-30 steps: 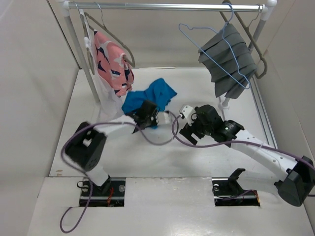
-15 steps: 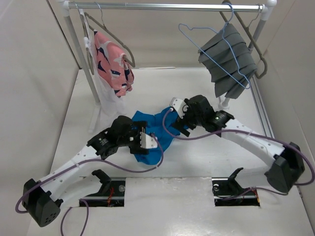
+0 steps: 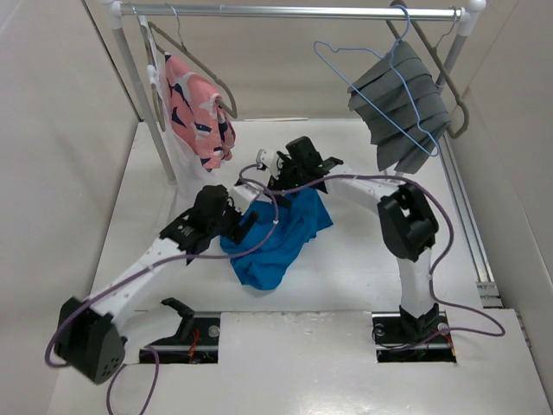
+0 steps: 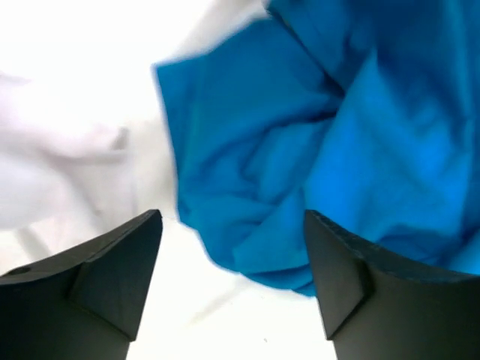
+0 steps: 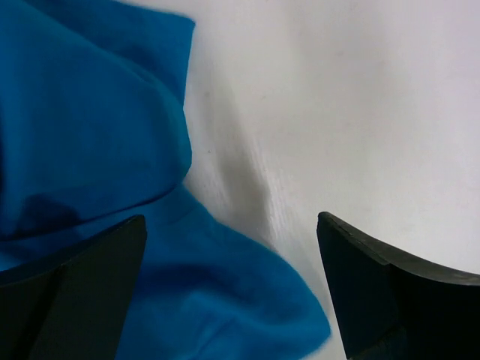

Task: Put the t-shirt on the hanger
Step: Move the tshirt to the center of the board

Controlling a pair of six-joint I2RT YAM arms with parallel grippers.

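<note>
1. Worktop (image 3: 363, 259): white, flat, walled on three sides. Both arm bases sit at the near edge.

2. Rack (image 3: 294, 12): metal rail across the far side on white uprights.

3. T-shirt (image 3: 276, 238): bright blue, crumpled in a heap at approx. the centre of the worktop, between the two arms. Not on any hanger. The left wrist cam shows the folded cloth (image 4: 315, 150) filling the upper right of the view, with its edge lying on the white surface. The right wrist cam shows the cloth (image 5: 82, 127) on the left, with bare worktop to the right.

4. Grey pleated garment (image 3: 402, 104): hangs at the right end of the rail.

5. Pink patterned garment (image 3: 199, 112): hangs at the left end, next to the left upright.

6. Hanger (image 3: 349, 84): thin light-blue wire, hooked on the rail at right and tilted, lying across the front of the grey garment. Well apart from the t-shirt.

7. Left hand (image 3: 242, 226): at the left edge of the t-shirt. Jaws wide (image 4: 232, 277), nothing clamped between them.

8. Right hand (image 3: 294, 183): at the far edge of the t-shirt. Jaws at max. spread (image 5: 232, 277), holding nothing.
</note>
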